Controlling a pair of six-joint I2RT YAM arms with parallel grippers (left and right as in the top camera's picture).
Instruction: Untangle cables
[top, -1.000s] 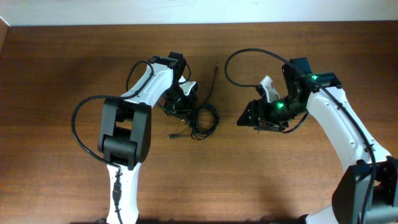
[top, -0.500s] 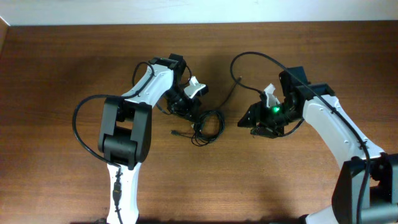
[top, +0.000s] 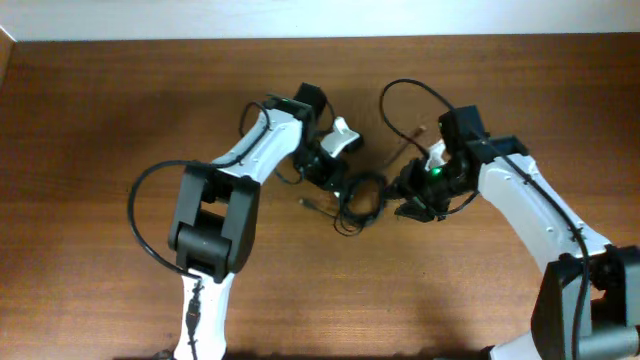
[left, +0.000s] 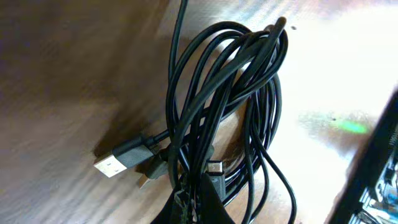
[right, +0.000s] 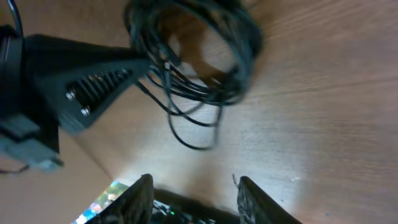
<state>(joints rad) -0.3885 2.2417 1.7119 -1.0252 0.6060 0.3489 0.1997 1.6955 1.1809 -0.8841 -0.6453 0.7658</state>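
The cables (top: 362, 200) are a knotted bundle of thin black cords lying mid-table. In the left wrist view the cables (left: 230, 93) form stacked loops, with a USB plug (left: 115, 163) sticking out at the lower left. My left gripper (top: 335, 178) is shut on the bundle's near edge, and its fingers (left: 196, 196) pinch several strands. My right gripper (top: 398, 195) is open and empty, just right of the bundle. Its fingers (right: 193, 193) face the cables (right: 199, 56), a short way off and not touching. One loose cord end (top: 412, 133) trails up and to the right.
The wooden table (top: 100, 120) runs to a pale wall edge at the back. Thick black arm cables loop beside the left arm (top: 140, 195) and above the right arm (top: 400, 90). The left gripper's black finger (right: 93, 81) shows in the right wrist view.
My left gripper has dragged the cable bundle to the right, towards the table's middle. My right gripper has come down a little and is less wide open.
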